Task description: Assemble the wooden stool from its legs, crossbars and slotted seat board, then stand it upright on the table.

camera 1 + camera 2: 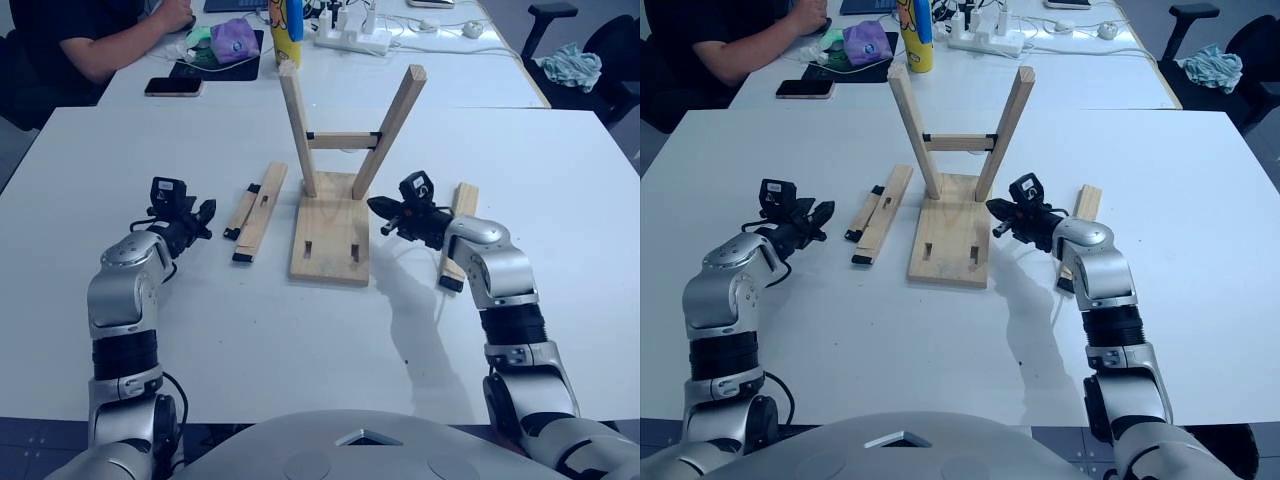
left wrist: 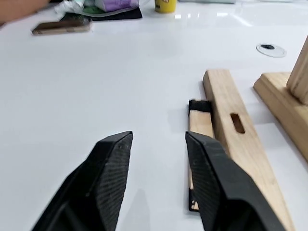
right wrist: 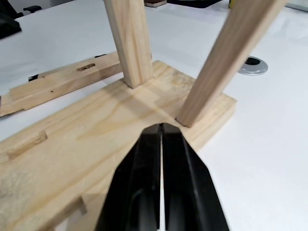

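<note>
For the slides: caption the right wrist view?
Shut right gripper aimed at the seat board, two legs standing in it.

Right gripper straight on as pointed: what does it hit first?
Probably the right gripper meets the seat board's top, beside the nearer standing leg; depth is unclear.

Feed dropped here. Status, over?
Left pincer open, empty. Right pincer shut at seat board; two legs slotted. Spare parts flat either side.
</note>
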Motion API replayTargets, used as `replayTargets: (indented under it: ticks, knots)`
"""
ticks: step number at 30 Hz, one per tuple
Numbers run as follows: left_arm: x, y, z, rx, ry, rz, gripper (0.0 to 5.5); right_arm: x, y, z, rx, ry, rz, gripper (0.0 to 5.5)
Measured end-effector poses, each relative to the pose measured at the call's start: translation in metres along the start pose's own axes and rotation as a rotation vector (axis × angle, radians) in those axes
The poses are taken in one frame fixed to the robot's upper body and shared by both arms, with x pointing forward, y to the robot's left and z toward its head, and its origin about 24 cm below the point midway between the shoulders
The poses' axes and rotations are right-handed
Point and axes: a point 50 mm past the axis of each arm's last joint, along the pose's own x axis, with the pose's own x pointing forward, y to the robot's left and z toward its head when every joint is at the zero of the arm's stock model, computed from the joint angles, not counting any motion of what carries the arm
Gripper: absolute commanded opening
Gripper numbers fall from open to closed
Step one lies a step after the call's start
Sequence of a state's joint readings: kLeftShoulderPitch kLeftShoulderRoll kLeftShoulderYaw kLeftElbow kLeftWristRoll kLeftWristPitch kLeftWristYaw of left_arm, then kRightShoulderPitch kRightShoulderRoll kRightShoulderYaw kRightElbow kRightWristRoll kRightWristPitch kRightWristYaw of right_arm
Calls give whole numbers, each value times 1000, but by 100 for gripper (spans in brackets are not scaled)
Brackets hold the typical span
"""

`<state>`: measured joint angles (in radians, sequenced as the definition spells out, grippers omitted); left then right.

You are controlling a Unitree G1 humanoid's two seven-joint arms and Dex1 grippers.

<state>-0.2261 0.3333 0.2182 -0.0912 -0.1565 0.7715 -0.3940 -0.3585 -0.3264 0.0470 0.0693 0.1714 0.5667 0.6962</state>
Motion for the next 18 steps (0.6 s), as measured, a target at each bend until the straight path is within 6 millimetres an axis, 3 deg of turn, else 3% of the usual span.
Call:
replayTargets:
  ticks: [6,18]
  knots:
    - [9,-3,-11,-40,85,-80,203,8,11,2,32,-12,30,0]
    - [19,-18,-20,11,158,-168,203,12,12,5,48,-28,23,0]
